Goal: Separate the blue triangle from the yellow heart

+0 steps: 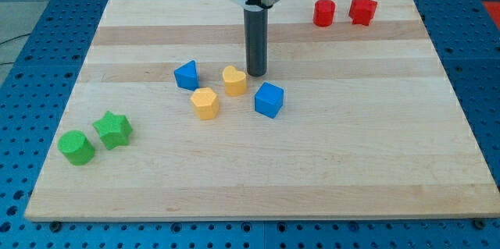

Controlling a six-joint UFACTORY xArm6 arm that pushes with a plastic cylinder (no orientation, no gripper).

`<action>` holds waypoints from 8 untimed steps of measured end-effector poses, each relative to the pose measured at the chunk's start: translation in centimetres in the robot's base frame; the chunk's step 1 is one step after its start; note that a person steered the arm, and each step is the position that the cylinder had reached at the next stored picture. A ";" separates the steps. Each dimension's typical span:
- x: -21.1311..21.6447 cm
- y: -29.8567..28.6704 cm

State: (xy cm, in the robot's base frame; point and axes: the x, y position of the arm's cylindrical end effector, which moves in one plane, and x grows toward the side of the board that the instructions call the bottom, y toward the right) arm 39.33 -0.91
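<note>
The blue triangle (pixel 187 75) lies left of the board's middle. The yellow heart (pixel 233 80) lies a short gap to its right, apart from it. My tip (pixel 256 73) stands on the board just to the upper right of the yellow heart, close to it, and well to the right of the blue triangle. A yellow hexagon (pixel 205 103) lies below and between the two. A blue cube (pixel 269 99) lies to the lower right of the heart, below my tip.
A red cylinder (pixel 323 12) and a red star (pixel 362 9) sit at the view's top right. A green star (pixel 113 129) and a green cylinder (pixel 76 147) sit at the lower left, near the wooden board's (pixel 375 163) left edge.
</note>
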 end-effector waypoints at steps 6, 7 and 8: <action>-2.3 -2.3; -3.0 -5.1; -1.4 -6.3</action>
State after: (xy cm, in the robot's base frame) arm 37.90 -7.24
